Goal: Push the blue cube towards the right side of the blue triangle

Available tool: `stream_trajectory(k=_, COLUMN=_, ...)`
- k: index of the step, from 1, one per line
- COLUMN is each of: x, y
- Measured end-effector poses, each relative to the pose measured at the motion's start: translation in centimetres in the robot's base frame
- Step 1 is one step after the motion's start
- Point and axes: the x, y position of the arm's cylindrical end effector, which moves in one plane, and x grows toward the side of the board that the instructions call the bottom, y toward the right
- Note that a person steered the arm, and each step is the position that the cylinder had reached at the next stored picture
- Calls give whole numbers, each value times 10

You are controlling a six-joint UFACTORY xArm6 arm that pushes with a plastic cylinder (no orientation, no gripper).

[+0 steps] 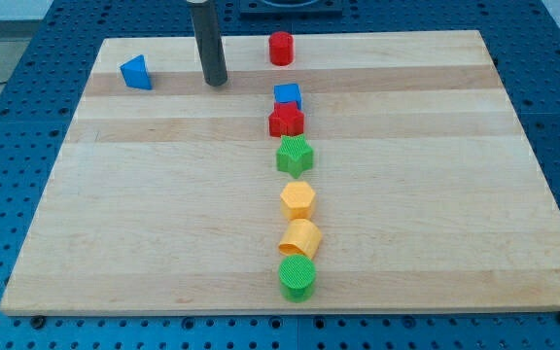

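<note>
The blue cube [288,95] sits on the wooden board right of centre near the view's top, touching a red star-shaped block [286,121] just below it. The blue triangle [136,73] lies at the board's top left. My tip [215,82] rests on the board between them, right of the blue triangle and left of the blue cube, touching neither.
A red cylinder [280,48] stands at the top edge above the cube. Below the red star run a green star [296,155], a yellow hexagon [298,200], a yellow half-round block [300,237] and a green cylinder [297,277] in a column. The board [115,214] lies on a blue perforated table.
</note>
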Motion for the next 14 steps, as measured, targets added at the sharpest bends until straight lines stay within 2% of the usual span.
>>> stream_trajectory(k=1, x=0, y=1)
stream_trajectory(k=2, x=22, y=48)
stream_trajectory(k=3, x=41, y=123)
stream_trajectory(k=4, x=42, y=160)
stream_trajectory(k=5, x=47, y=160)
stream_trajectory(k=6, x=78, y=162)
stream_trajectory(k=7, x=81, y=213)
stream_trajectory(k=8, x=115, y=268)
stream_trajectory(k=9, x=146, y=230)
stream_trajectory(k=10, x=85, y=192)
stream_trajectory(k=11, x=42, y=176)
stream_trajectory(k=12, x=84, y=208)
stream_trajectory(k=13, x=146, y=201)
stream_trajectory(k=14, x=159, y=139)
